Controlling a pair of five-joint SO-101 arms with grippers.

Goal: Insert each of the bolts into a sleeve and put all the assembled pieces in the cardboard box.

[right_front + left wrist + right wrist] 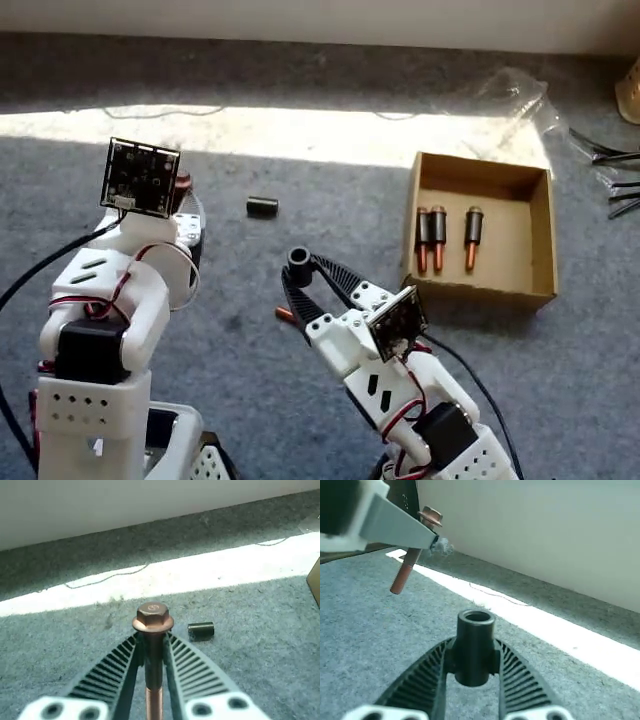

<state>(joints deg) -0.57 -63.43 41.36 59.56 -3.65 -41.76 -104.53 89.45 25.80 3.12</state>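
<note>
Pinched upright in right gripper (473, 652), above grey carpet (370, 630): short black metal sleeve (475, 630), rigid, probably slippery. Clamped by shank in left gripper (153, 642): copper-coloured flanged bolt (153, 619). Best held mid-body, bore clear.

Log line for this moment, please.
left gripper: bolt | right gripper: sleeve | box: three assembled pieces | floor: one loose sleeve

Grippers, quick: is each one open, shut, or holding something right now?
Left gripper: closed on a copper bolt.
Right gripper: closed on a black sleeve.
</note>
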